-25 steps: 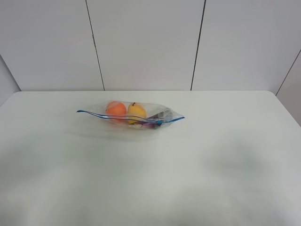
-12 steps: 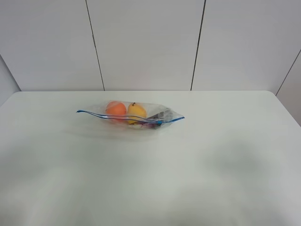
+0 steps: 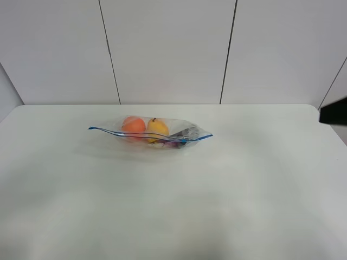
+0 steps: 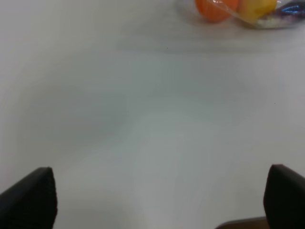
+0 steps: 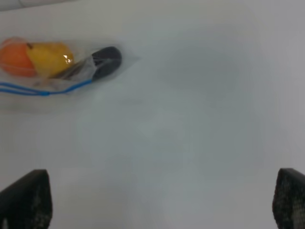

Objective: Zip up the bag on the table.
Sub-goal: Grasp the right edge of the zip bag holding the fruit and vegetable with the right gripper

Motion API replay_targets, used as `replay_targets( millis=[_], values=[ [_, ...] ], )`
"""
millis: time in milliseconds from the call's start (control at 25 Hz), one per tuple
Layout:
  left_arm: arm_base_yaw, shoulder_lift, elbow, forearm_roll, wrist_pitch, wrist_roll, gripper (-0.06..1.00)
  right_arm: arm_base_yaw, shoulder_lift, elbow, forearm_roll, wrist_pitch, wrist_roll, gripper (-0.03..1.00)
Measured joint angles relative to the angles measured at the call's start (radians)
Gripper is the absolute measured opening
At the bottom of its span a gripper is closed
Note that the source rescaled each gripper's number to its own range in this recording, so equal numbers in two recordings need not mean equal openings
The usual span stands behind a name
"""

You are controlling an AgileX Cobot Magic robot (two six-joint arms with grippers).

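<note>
The clear bag (image 3: 152,132) lies on the white table (image 3: 244,189) left of centre, towards the back. An orange fruit (image 3: 133,125), a yellow fruit (image 3: 158,128) and a dark item show through it. Its blue seal strip (image 3: 146,134) runs wavy along the near side. The left gripper (image 4: 157,198) is open and empty, with the bag (image 4: 248,12) far ahead of it. The right gripper (image 5: 157,200) is open and empty, and the bag (image 5: 62,64) lies well away from it. A dark part of the right arm (image 3: 333,112) shows at the right edge of the exterior view.
White wall panels (image 3: 168,49) stand behind the table's back edge. Bare tabletop surrounds the bag on all sides, with wide room in front and to the right.
A dark part of the right arm has come into the exterior view at the right edge. The bag has not moved.
</note>
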Motion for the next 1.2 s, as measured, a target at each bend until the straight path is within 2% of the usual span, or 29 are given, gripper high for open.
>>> replay_targets(
  millis=[200,520,600,720,960,1200],
  values=[
    [0.000,0.000,0.000,0.000,0.000,0.000,1.00,0.000,0.342,-0.167,0.110,0.009,-0.030,1.00],
    [0.000,0.000,0.000,0.000,0.000,0.000,1.00,0.000,0.778,-0.374,0.361,0.131,-0.162,1.00],
    [0.000,0.000,0.000,0.000,0.000,0.000,1.00,0.000,0.866,-0.399,0.429,0.161,-0.187,0.96],
    [0.000,0.000,0.000,0.000,0.000,0.000,1.00,0.000,0.961,-0.406,0.506,0.183,-0.211,0.92],
    [0.000,0.000,0.000,0.000,0.000,0.000,1.00,0.000,1.059,-0.409,0.617,0.197,-0.265,0.91],
    [0.000,0.000,0.000,0.000,0.000,0.000,1.00,0.000,1.095,-0.409,0.672,0.174,-0.305,0.89]
  ],
)
